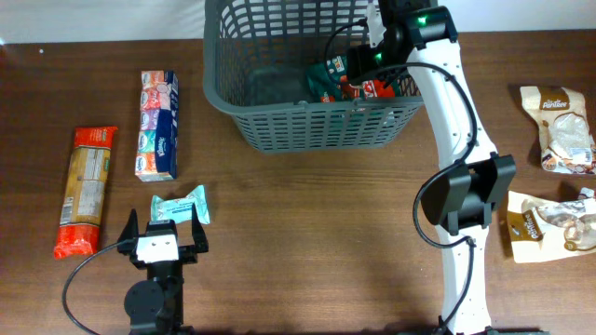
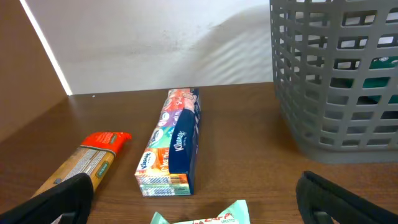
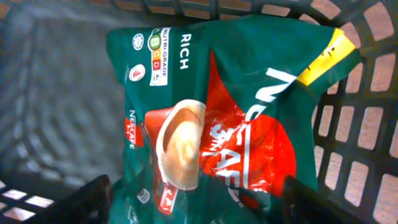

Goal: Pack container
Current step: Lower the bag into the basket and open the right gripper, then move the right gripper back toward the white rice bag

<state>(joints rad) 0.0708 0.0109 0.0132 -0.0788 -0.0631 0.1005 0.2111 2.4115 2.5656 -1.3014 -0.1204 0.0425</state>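
Left gripper (image 1: pixel 165 226) wide, empty; teal packet (image 1: pixel 182 206) lies just ahead of it, long axis crosswise, far nearer than right gripper (image 3: pixel 196 202) (spread above green packet (image 3: pixel 205 124) inside container (image 1: pixel 279 130)).

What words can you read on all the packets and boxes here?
"RICH": green coffee packet in the basket.
"NUTRI-GRADE": same packet, top badge.
"NESCAFE": same packet, small, along its side.
"Kleenex": blue side of the tissue pack.
Too small or blurred: orange pasta packet, small teal packet, upper brown bag, lower brown bag.
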